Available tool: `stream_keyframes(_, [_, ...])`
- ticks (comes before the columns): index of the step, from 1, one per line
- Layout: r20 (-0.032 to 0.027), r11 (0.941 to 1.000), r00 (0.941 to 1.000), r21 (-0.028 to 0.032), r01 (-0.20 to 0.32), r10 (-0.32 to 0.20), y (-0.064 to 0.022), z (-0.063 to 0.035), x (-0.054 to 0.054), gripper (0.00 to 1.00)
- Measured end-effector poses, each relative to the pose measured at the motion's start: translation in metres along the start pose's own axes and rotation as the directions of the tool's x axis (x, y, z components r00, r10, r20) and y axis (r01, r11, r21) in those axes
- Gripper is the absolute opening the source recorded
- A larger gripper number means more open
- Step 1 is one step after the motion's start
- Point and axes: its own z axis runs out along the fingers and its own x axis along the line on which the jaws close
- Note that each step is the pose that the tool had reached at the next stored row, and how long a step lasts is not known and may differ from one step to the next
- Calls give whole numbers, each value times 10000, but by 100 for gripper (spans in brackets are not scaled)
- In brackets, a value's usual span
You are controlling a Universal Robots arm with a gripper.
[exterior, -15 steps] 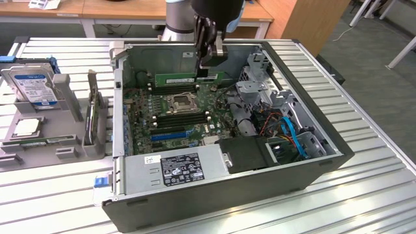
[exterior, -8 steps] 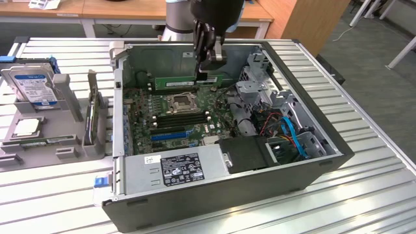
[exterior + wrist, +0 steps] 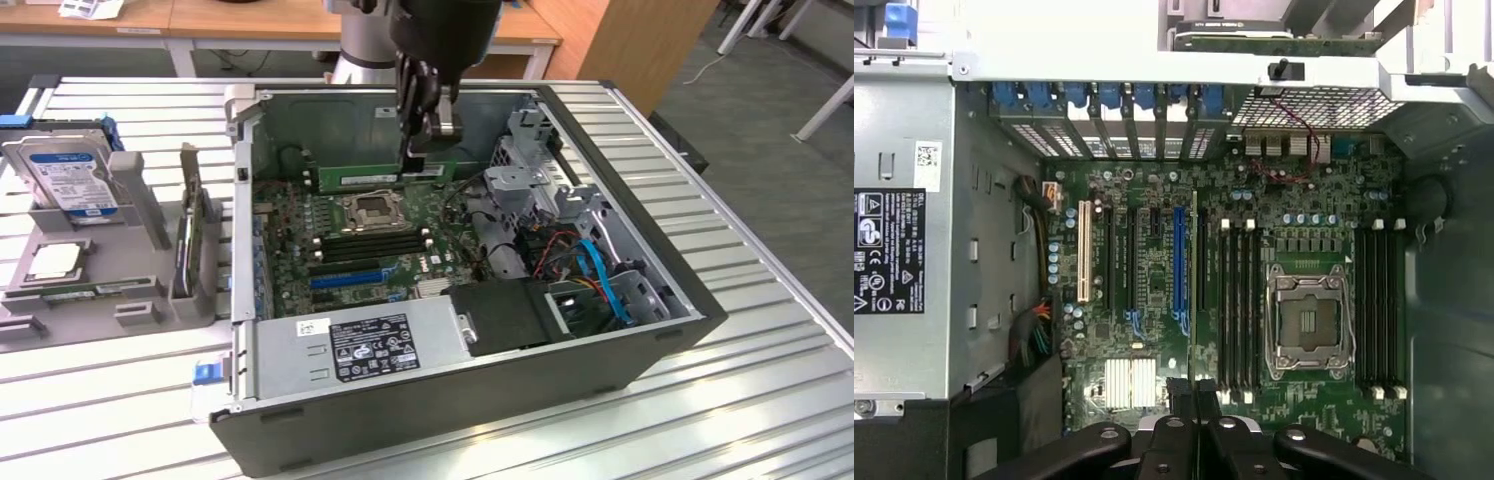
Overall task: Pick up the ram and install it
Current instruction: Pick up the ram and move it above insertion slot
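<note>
Over the open computer case (image 3: 467, 410), at twelve o'clock in the exterior view, the pincer (image 3: 424, 160) hangs with its fingers clenched on the ram (image 3: 367, 178). The green stick lies level. Most of its length runs from the grip toward nine o'clock and a short end pokes out toward three o'clock. It sits at twelve o'clock from the CPU socket (image 3: 371, 208), above the motherboard (image 3: 287, 205) and well short of the case's far wall.

In the wrist view the pincer (image 3: 1194, 410) grips the ram (image 3: 1194, 280) edge-on. The stick shows there as one thin green line running away from the black fingers (image 3: 1172, 440). It lies between the blue slot (image 3: 1178, 270) and the bank of black memory slots (image 3: 1239, 300), and parallel to them.

Neither view shows whether the ram's lower edge touches a slot or floats above the board. Its chips are hard to make out: in the exterior view the fingers cover the gripped part, and the edge-on view gives no face at all. The arm is cut off by the exterior view's upper edge.

Outside the case, at nine o'clock, a grey holder (image 3: 140, 195) carries a hard drive (image 3: 60, 170) and an upright expansion card (image 3: 200, 235), well apart from the pincer.
</note>
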Motion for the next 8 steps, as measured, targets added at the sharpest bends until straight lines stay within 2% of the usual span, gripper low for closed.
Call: stream_keyframes(8, [10,10000,10000,0,1,-1,-2,33,1,12])
